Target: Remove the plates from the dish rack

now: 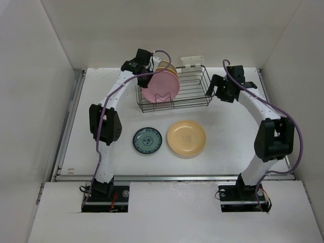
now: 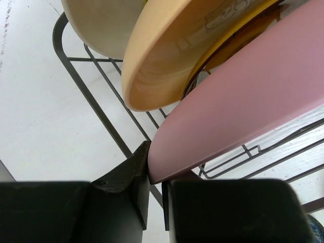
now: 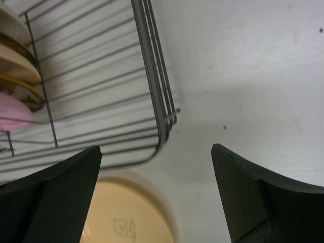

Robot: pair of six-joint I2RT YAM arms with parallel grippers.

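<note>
- Near, flat on worktop [image 1: 233, 136]: teal patterned plate [image 1: 147, 140] at left, peach-yellow plate [image 1: 186, 138] just right of it, not touching.
- Farther: dish rack [image 1: 195, 91], plates standing on edge in its left end.
- Pink plate [image 1: 161, 87] nearest in that row. Left claw [image 2: 155, 174] clamped on its upper left rim, one finger on each face.
- Behind pink: amber-edged plate [image 2: 238, 45], second peach plate [image 2: 162, 55], cream plate [image 2: 101, 25] farthest.
- Right claw [image 3: 157, 162] spread wide, holding nothing, above rack's near right corner, well apart from racked plates.
- White holder [image 1: 192, 61] on rack's far edge.
</note>
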